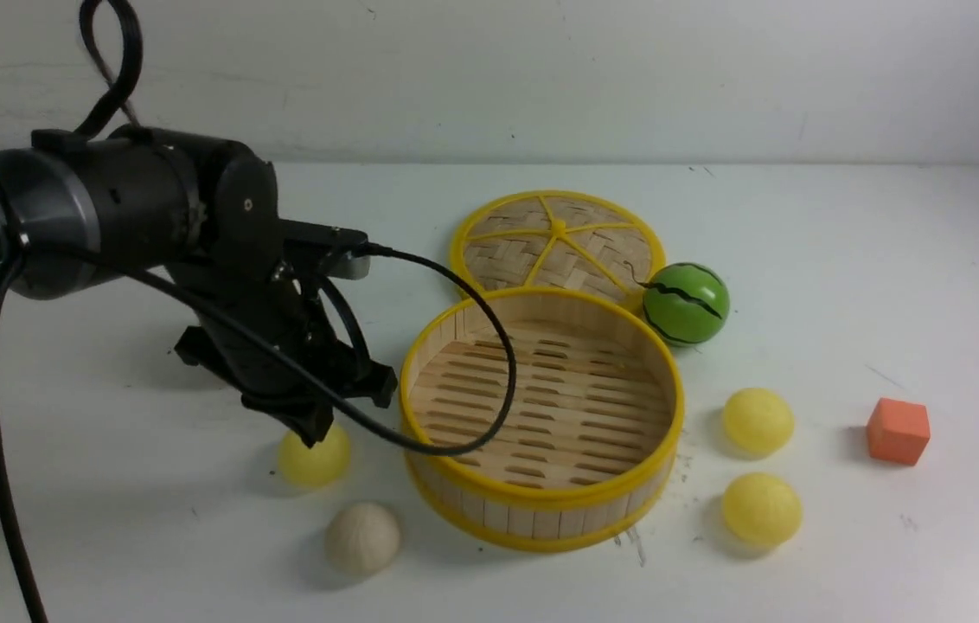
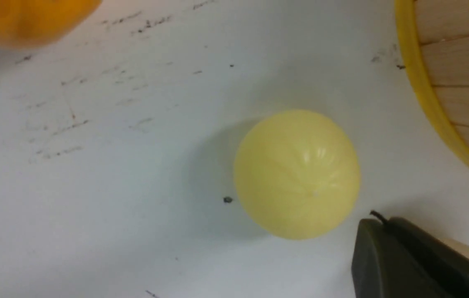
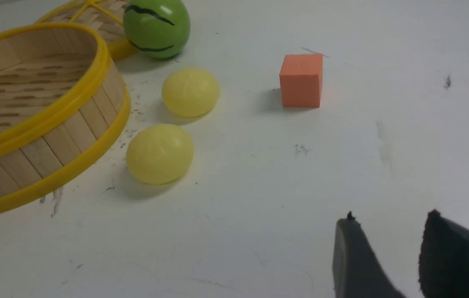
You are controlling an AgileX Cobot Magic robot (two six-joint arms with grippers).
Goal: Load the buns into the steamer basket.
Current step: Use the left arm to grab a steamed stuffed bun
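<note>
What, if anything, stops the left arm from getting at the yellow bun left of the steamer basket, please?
Likely nothing, so yes: the left pincer hangs right by that bun, clear of the steamer basket, though shut, so it must open first.

A scuffed white tabletop is meeting a plain white wall along its far edge; light is falling evenly.

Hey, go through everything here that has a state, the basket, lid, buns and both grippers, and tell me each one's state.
Steamer basket: uncovered, empty.
Lid: off, flat on the table behind the basket.
Left yellow bun: on the table, outside.
Beige bun: on the table, outside.
Far right yellow bun: on the table, outside.
Near right yellow bun: on the table, outside.
Left gripper: shut, empty.
Right gripper: open, empty.
</note>
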